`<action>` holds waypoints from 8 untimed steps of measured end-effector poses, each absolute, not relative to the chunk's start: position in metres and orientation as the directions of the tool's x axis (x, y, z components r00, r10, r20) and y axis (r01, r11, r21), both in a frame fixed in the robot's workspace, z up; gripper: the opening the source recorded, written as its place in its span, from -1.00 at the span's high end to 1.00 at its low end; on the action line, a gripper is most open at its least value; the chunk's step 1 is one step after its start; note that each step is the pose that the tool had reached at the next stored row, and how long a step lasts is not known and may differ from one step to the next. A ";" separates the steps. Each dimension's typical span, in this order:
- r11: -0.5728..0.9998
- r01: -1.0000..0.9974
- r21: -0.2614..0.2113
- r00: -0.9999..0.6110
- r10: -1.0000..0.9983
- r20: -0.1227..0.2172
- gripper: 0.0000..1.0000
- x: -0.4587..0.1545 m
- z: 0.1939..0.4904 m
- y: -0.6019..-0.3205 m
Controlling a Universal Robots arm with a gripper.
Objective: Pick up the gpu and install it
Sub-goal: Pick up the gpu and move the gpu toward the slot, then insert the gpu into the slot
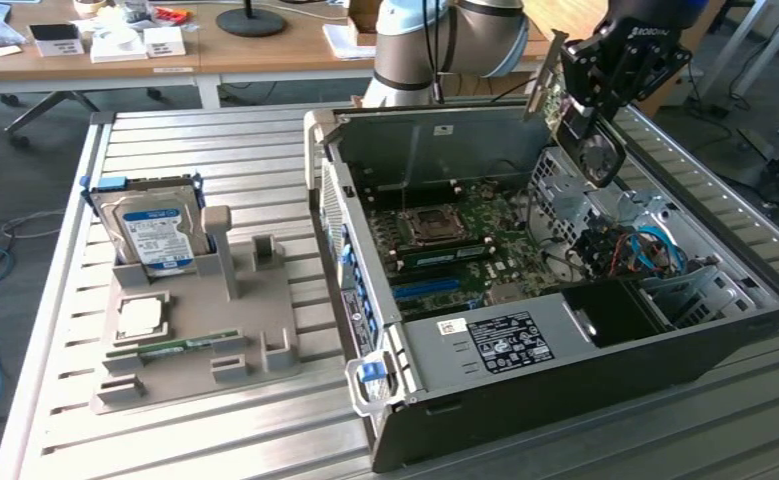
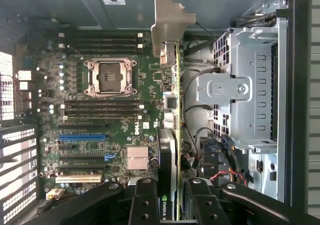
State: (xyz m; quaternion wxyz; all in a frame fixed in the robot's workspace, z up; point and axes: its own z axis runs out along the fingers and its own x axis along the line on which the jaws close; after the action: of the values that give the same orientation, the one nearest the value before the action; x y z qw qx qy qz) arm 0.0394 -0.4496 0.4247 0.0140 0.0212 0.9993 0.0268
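Observation:
The gpu [image 1: 591, 143] hangs above the open computer case [image 1: 589, 350], over its far right part by the drive cage. Its black fan face points toward the exterior camera and its silver bracket [image 1: 545, 78] sticks up. My gripper [image 1: 600, 100] is shut on the card's upper edge. In the wrist view the gpu [image 2: 169, 145] is seen edge-on, with its bracket [image 2: 172, 20] at the far end and my gripper [image 2: 172, 207] clamped on it from both sides. Below it lies the green motherboard [image 2: 115, 120] with its slots [image 2: 82, 136].
A grey parts holder [image 1: 196, 320] on the slatted table [image 1: 162, 150] carries a blue-labelled hard drive [image 1: 158, 232], a CPU [image 1: 142, 316] and a memory stick [image 1: 176, 347]. The case holds a metal drive cage [image 2: 240, 90], cables [image 1: 643, 250] and a power supply [image 1: 509, 340]. Desks stand behind.

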 end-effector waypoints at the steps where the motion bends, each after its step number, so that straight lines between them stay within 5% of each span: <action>1: 0.998 0.042 0.054 -0.999 0.043 -0.027 0.47 0.039 0.425 -0.450; 8: 0.998 0.042 0.054 -0.999 0.043 -0.027 0.47 0.039 0.425 -0.450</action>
State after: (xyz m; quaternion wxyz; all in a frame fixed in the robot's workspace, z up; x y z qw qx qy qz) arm 0.0394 -0.4495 0.4247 0.0139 0.0212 0.9993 0.0268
